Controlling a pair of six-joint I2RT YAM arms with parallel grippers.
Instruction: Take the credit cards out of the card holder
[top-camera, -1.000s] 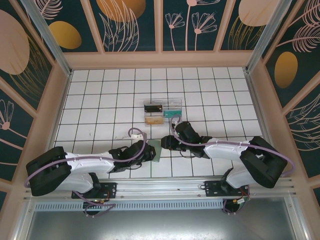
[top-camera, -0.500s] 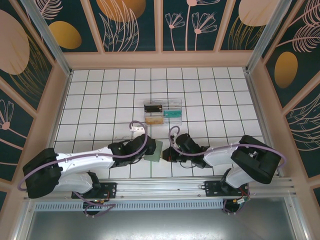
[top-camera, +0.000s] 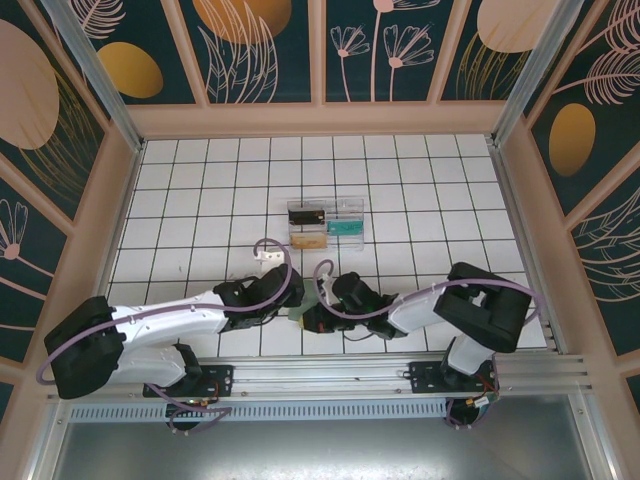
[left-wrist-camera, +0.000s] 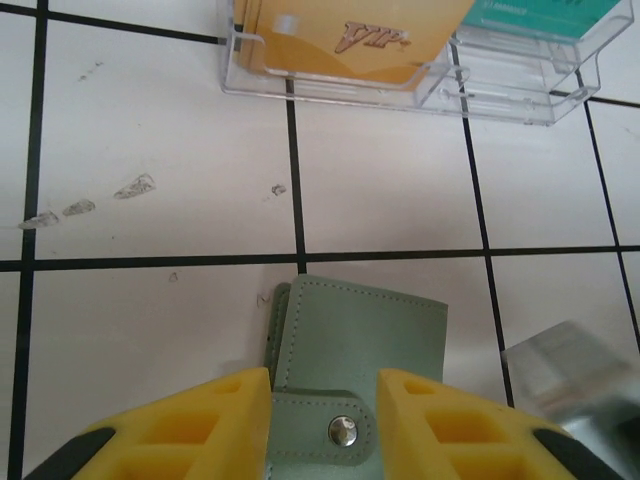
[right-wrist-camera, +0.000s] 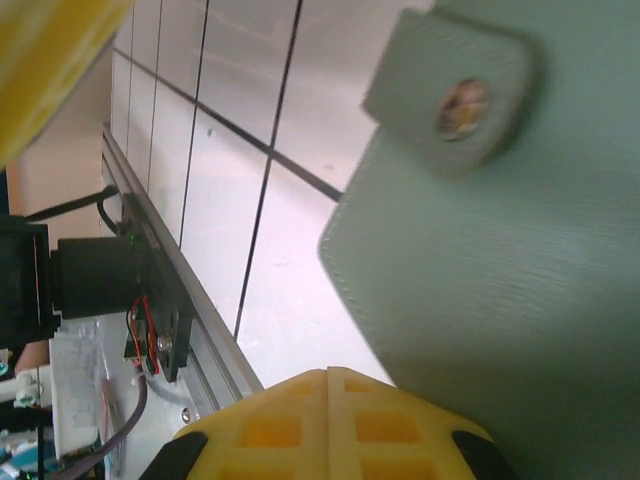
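Holding 3 credit cards (left-wrist-camera: 340, 45): clear tray (left-wrist-camera: 520, 95) | left jaws part open above card holder (left-wrist-camera: 355, 325), empty | right jaws closed

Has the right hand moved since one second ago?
Yes. The right hand has moved left and nearer the arm bases, farther from the clear tray.

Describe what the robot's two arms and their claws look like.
The left arm and right arm both have white shells with bulky black joints, each trailing a looping lilac cable. The left claw and right claw have chunky yellow fingers with hollow cells and dark grey outer patches.
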